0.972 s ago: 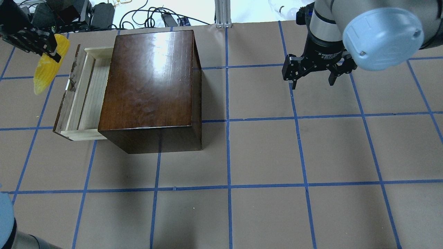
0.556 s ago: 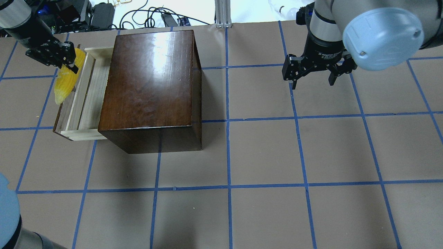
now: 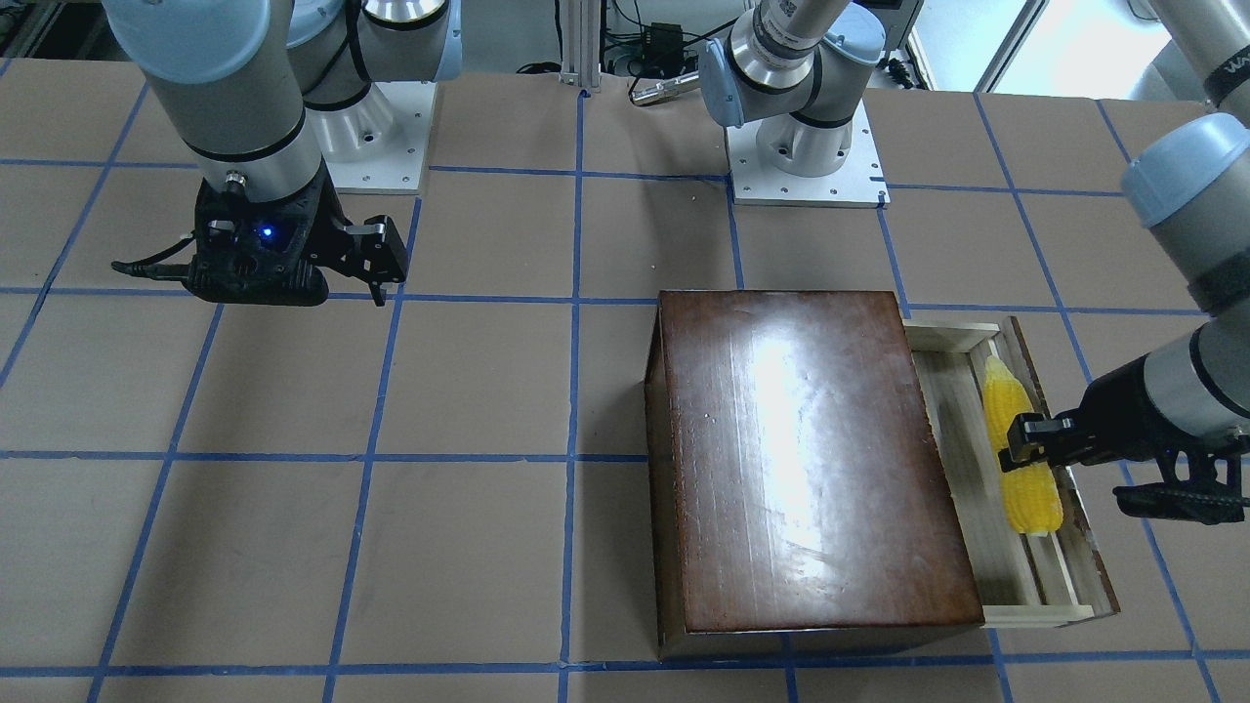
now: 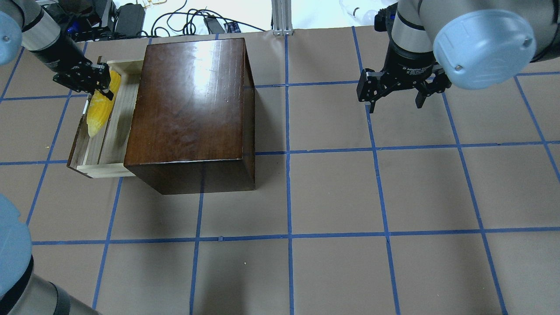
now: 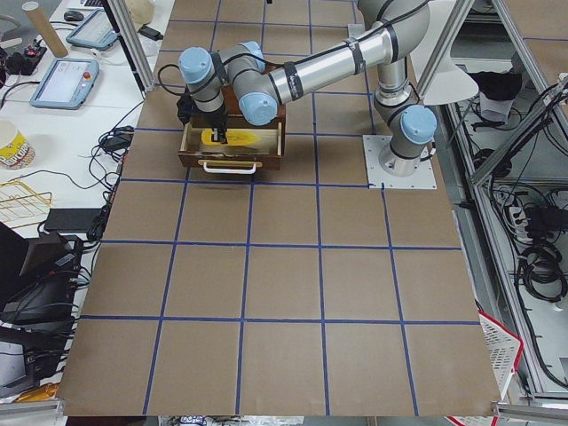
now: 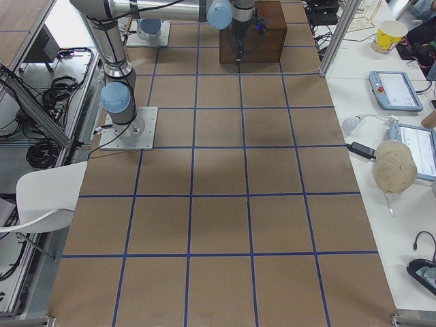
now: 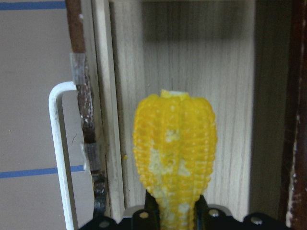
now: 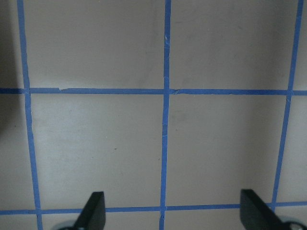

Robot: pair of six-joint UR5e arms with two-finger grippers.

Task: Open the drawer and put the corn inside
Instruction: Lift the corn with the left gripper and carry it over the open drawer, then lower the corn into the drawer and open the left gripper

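Observation:
The drawer point(image 4: 114, 131) stands pulled out from the left side of the glossy dark-brown box point(image 4: 188, 109), its pale wood floor showing. My left gripper point(image 4: 97, 84) is shut on the middle of the yellow corn point(image 4: 99, 113) and holds it lengthwise over the drawer tray, just inside the front panel. In the left wrist view the corn point(image 7: 175, 148) lies above the tray floor point(image 7: 211, 72), with the whitish handle point(image 7: 58, 153) to its left. I cannot tell if the corn touches the floor. My right gripper point(image 4: 396, 104) is open and empty, over bare table far to the right.
The table is brown with a blue tape grid point(image 4: 288, 175). Cables and power supplies point(image 4: 127, 17) lie beyond the far edge behind the box. An aluminium post point(image 4: 280, 17) stands at the far edge. The right wrist view shows only the taped table top point(image 8: 165, 120).
My left gripper has carried the corn rightward and down, from outside the drawer's front panel to over the tray. The right arm has not moved.

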